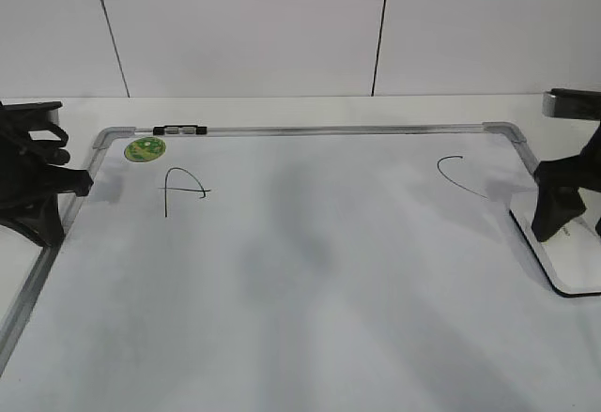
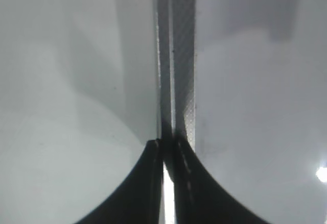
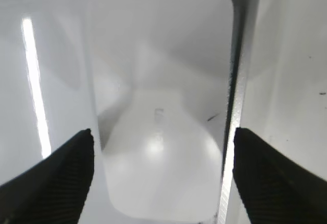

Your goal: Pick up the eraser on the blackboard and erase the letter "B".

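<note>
Lying flat by the bench's right edge, the eraser [image 3: 161, 147] (light, stiff, slick plastic) suits a pinch across its long sides by the released right end effector [image 3: 162, 178].

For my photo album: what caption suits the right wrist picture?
Open right claw poised over the white eraser beside the blackboard frame.

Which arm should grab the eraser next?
Right. Its open gripper hangs right over the eraser at the board's right edge, fingers either side. The left gripper sits shut at the far left frame.
</note>
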